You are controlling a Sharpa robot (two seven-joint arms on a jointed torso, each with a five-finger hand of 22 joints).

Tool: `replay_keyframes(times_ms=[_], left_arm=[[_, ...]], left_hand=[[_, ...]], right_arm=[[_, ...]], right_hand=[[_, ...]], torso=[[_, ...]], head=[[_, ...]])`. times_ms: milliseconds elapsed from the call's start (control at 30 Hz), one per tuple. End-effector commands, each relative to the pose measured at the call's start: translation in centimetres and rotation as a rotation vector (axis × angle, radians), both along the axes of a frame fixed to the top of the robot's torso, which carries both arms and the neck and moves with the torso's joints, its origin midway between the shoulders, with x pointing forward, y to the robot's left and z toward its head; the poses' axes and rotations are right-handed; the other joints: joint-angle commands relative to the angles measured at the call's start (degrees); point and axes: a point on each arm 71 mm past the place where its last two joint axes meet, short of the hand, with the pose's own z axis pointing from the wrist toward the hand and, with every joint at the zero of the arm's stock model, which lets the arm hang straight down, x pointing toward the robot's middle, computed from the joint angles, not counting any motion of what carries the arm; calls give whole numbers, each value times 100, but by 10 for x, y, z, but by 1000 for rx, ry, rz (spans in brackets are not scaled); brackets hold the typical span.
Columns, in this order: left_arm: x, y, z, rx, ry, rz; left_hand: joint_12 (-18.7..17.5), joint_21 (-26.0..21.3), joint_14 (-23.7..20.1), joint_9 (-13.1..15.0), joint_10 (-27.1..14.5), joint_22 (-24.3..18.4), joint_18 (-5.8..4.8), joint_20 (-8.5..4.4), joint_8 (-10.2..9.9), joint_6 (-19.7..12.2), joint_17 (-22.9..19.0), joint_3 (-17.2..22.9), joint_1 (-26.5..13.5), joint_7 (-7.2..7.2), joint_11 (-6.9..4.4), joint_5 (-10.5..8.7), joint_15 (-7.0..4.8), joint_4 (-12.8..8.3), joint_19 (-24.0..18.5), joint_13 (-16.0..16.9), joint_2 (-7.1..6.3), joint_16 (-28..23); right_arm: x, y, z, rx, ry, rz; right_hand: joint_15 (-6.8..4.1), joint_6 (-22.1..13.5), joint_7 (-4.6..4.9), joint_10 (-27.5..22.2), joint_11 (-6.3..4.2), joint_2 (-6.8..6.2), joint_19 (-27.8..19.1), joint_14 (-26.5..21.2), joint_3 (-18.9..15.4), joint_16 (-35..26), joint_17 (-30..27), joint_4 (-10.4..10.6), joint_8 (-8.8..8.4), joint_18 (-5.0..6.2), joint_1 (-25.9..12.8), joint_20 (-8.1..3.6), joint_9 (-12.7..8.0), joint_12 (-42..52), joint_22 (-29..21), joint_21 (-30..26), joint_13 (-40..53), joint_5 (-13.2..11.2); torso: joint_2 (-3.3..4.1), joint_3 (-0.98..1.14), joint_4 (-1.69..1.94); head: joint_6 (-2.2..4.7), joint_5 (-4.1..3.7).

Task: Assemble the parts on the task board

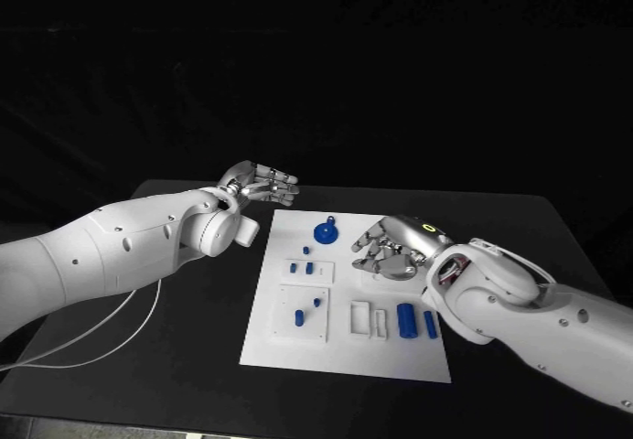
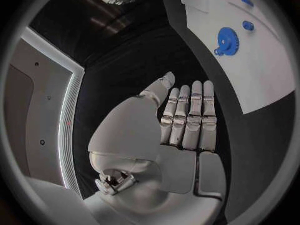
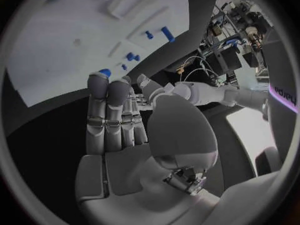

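Task board (image 1: 346,352): stiff flat white plate on the tabletop (image 1: 158,366), likely light, could slide if pushed. Blue gear (image 1: 326,231) near the board's far edge: small, rigid, probably slick plastic; pinch it by the rim. Right robot hand (image 1: 387,249) hovers over the board just beside the gear, empty, fingers loosely curled. Left robot hand (image 1: 262,187) off the board's far-left corner, empty, fingers apart.
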Motion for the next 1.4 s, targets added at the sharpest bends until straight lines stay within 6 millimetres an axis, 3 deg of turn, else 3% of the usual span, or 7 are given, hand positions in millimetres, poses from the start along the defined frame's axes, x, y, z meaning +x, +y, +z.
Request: replay_keyframes(times_ms=[33,300,467,567,767,1033,1400], left_arm=[[-4,-2,2,-43,-18,-48],[-12,5,0,-73,-23,-87],[-19,7,-2,-89,-28,-115],[-22,8,-2,-94,-31,-127],[-26,8,-3,-98,-31,-144],[-28,5,-3,-102,-29,-160],[-30,2,-4,-106,-22,-171]], left_hand=[[-1,-6,69,-7,45,-13,38,-28,-13,9,8,-17,-56,6,1,-25,4,50,43,-7,1,-7],[1,-57,100,-5,82,-388,-8,6,-8,-24,15,-607,-218,-25,-12,-132,17,313,143,-3,-79,-8],[5,-37,256,-3,168,-1249,-52,-19,-9,-29,31,-1976,-150,-21,-21,-360,-12,741,391,3,14,-4],[7,-24,381,-2,218,-1553,-95,-67,-7,-19,34,-2030,-202,-26,-38,-360,-53,821,503,4,-20,6],[5,-7,488,4,511,-1839,-158,-112,-5,98,36,-2108,-349,-76,-127,-373,-99,908,552,4,-32,-2],[9,10,342,5,271,-2122,-134,-60,-2,-28,25,-2019,-559,-21,-44,-410,-38,1292,544,7,-322,-8],[7,37,203,4,144,-2362,-101,-10,-3,-107,16,-2030,-543,13,3,-484,12,1881,518,6,-583,-17]], right_arm=[[5,-22,-9,64,233,-68],[5,-72,-17,-1,474,-219],[-2,-84,-22,-67,599,-318],[-5,-87,-24,-94,637,-345],[-11,-85,-29,-126,682,-350],[-16,-80,-40,-198,709,-328],[-20,-72,-53,-232,728,-311]], right_hand=[[-86,165,-59,206,-90,33,248,30,-91,-17,-8,-20,-17,-256,-267,-147,16,425,-12,0,701,-30],[-162,439,-217,-313,-194,220,236,-15,-398,299,300,-33,8,-384,-572,-211,218,1996,125,245,3512,-329],[-184,484,-283,-354,-221,64,253,-72,-193,564,667,218,-23,-443,-788,-258,378,2953,266,451,4774,-374],[-182,529,-282,-317,-225,-29,275,-49,-80,919,1156,386,-20,-451,-942,-252,471,3949,470,808,5689,-369],[-168,501,-276,-325,-213,-84,258,-53,54,1062,1496,544,-17,-425,-1147,-231,619,4155,720,1084,6136,-359],[-149,363,-226,-290,-184,-141,259,-24,84,1046,1663,660,-24,-404,-1354,-207,607,4092,858,1124,6332,-350],[-149,353,-223,-254,-182,-201,279,0,88,1091,1839,766,-21,-411,-1487,-206,561,4097,1015,1258,6463,-365]], torso=[[-10,16,-78],[-23,49,-168],[-39,61,-203],[-54,61,-216],[-58,38,-206],[-63,21,-197],[-49,41,-204]], head=[[35,-153],[15,-232],[-16,-242],[-34,-252],[-56,-272],[-78,-279],[-93,-264]])
